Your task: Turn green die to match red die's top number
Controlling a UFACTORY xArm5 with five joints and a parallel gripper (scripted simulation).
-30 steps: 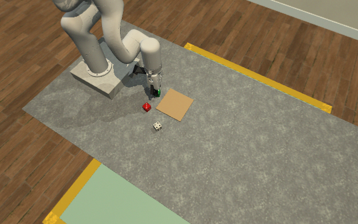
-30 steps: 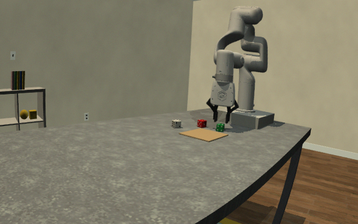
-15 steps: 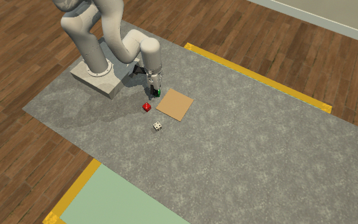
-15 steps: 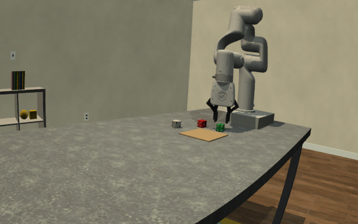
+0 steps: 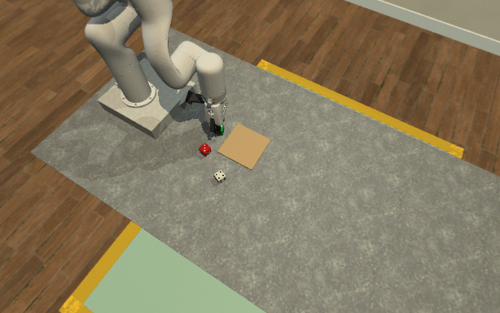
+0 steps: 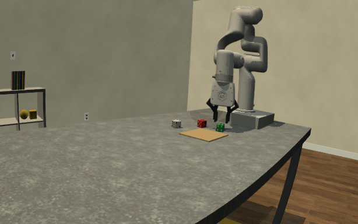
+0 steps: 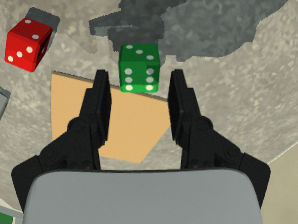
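The green die [image 5: 221, 130] [image 6: 220, 127] [image 7: 140, 68] lies flat on the table, just past the edge of the tan mat [image 5: 244, 147] [image 6: 204, 135] [image 7: 133, 129] and off it. My gripper [image 5: 217, 131] [image 6: 221, 119] [image 7: 139, 84] hangs straight above the green die, its fingers half open, one on each side, with clear gaps to it. It holds nothing. The red die [image 5: 204, 149] [image 6: 202, 123] [image 7: 28, 44] lies on the table a short way from the green one, beside the mat.
A white die [image 5: 220, 176] [image 6: 176, 123] lies on the table beyond the red die, off the mat. The arm's base block [image 5: 138, 110] [image 6: 253, 118] stands close behind the gripper. The table's edge [image 6: 262, 181] runs to the right.
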